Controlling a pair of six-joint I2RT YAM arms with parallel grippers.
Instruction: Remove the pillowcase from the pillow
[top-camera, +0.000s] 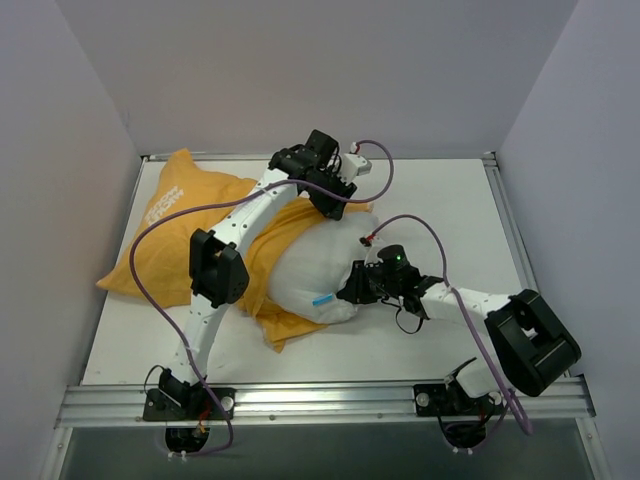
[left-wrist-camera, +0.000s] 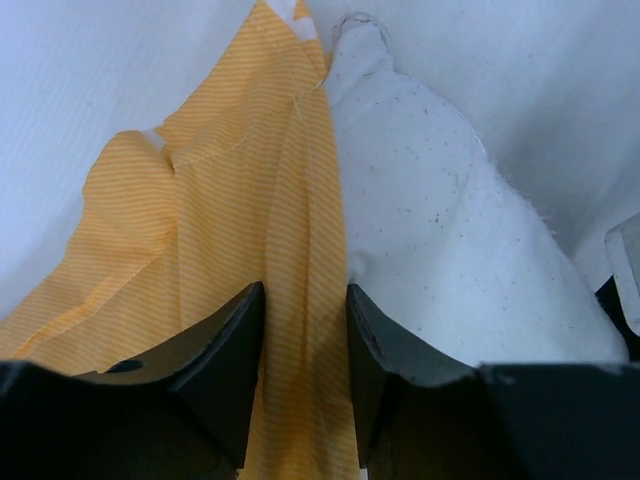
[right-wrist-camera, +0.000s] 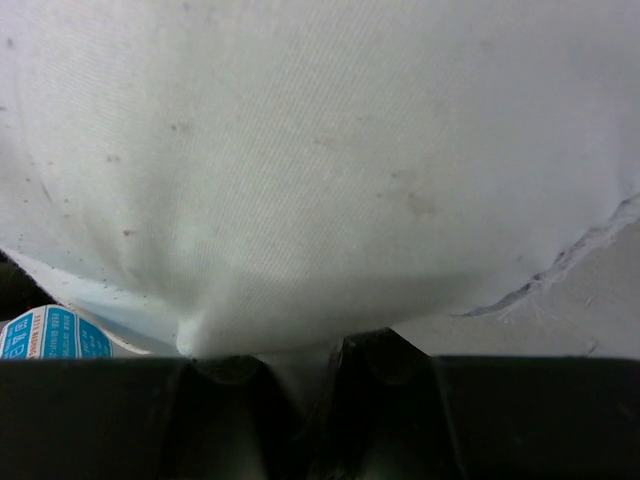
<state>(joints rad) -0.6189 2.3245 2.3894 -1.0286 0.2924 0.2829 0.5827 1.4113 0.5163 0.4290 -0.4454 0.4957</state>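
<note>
From the overhead camera I see the pillowcase (top-camera: 165, 230) spread over the left half of the table (top-camera: 440, 200), its orange cloth bunched, with white lettering showing near the far left corner. The pillow (top-camera: 310, 265) bulges out of its open right end at the middle of the table. It is bare and white there, and its left part is covered by the orange cloth. A small blue tag (top-camera: 322, 299) sits on the pillow's near edge.

My left gripper (top-camera: 335, 205) reaches across to the far side of the pillow, where the orange hem meets the white. In its wrist view the two dark fingers (left-wrist-camera: 225, 370) stand partly apart, with a fold of orange fabric running up between them and filling the gap. I cannot tell whether they are actually pinching it. White pillow fabric lies just to the right of that fold.

My right gripper (top-camera: 352, 288) is at the near right edge of the pillow, close to the tag. Its wrist view shows the fingers drawn nearly together with a tuck of white pillow fabric caught between them, so it has hold of the pillow.
</note>
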